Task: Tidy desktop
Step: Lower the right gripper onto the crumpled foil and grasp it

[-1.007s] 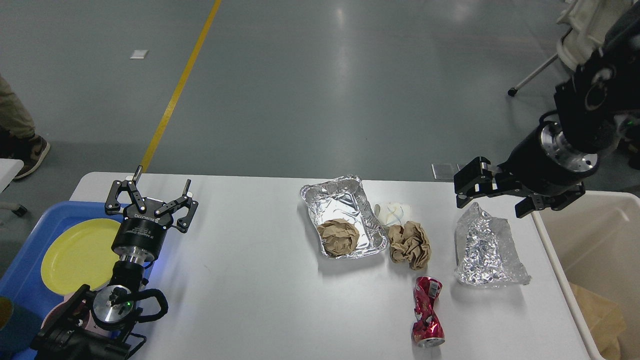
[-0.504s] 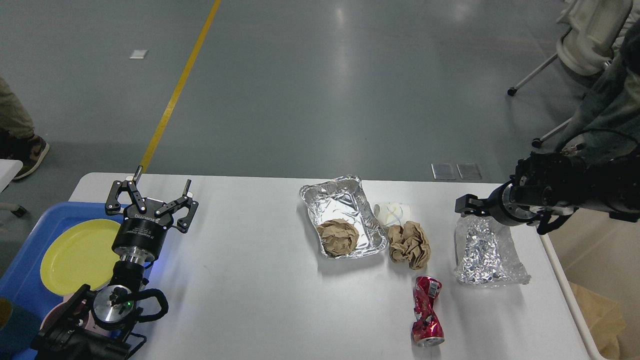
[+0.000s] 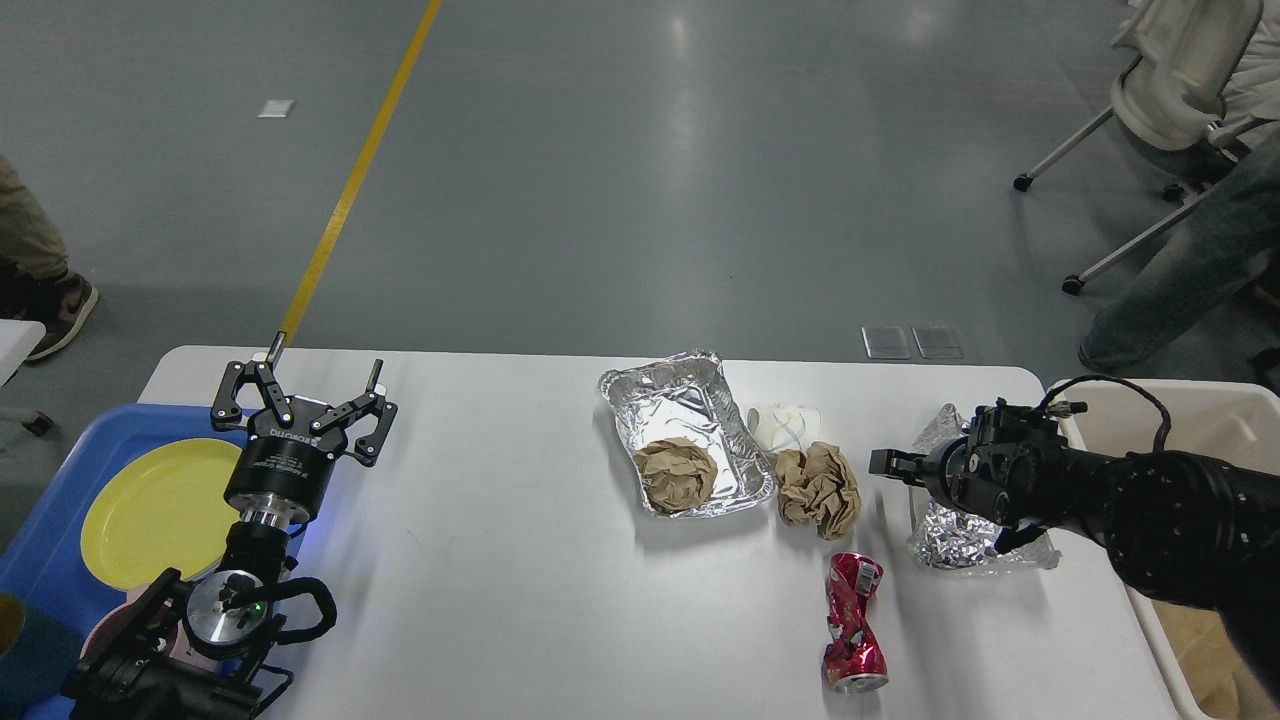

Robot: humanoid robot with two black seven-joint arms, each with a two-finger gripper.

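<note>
Right now: clutter right of centre on the desktop [image 3: 500, 560], my right gripper [image 3: 885, 463] low over it.
Left gripper [image 3: 300, 400] at left, fingers spread, empty, beside the blue tray [image 3: 60, 500] holding a yellow plate [image 3: 150, 505]. Right gripper seen end-on; can't tell its state. It crosses the crumpled foil [image 3: 950, 540]. Close by: foil pan [image 3: 680, 410], brown paper wad [image 3: 820, 485], crushed red can [image 3: 853, 625]. Beige bin [image 3: 1180, 400] at far right.

White desktop [image 3: 500, 560], foil tray [image 3: 685, 432], crushed red can [image 3: 853, 623], right gripper [image 3: 890, 464] over crumpled foil [image 3: 950, 535]
</note>
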